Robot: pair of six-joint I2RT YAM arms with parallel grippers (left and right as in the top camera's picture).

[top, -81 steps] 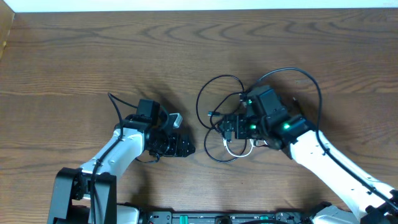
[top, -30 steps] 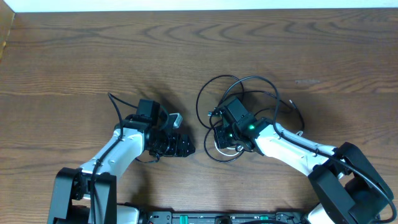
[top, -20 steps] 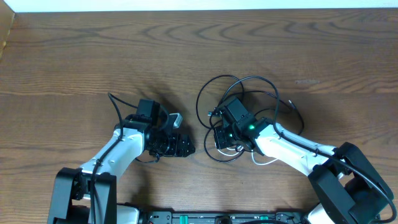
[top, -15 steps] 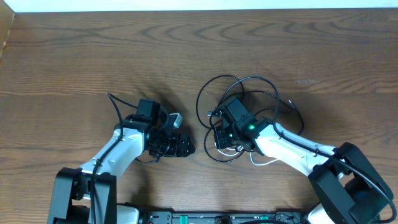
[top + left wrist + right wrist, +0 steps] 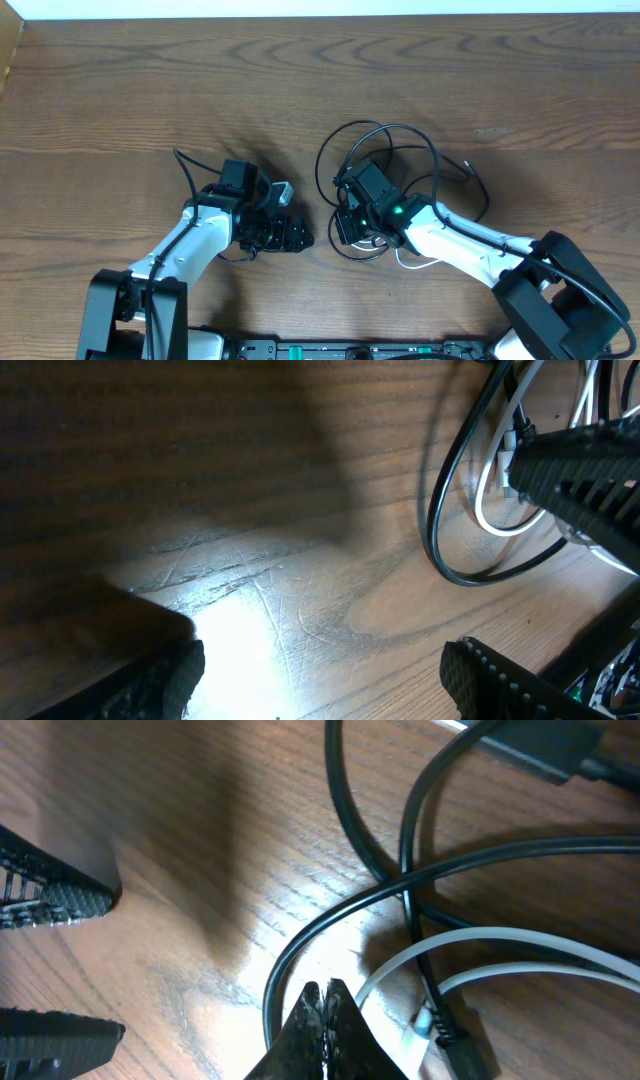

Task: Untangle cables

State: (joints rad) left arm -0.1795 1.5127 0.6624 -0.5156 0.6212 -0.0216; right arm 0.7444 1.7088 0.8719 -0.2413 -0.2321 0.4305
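Right fingers pressed together on nothing visible, low over the cables, which lie as one knot of black loops crossing a white cord mid-table; left fingers spread, empty, nearby; nothing separated yet.

The overhead camera looks straight down from well above, taking in a broad sweep of the tabletop. The left wrist camera sits low and close to the wood, facing across it toward the cables. The right wrist camera looks down at very close range past the right gripper. All three views share the cables.
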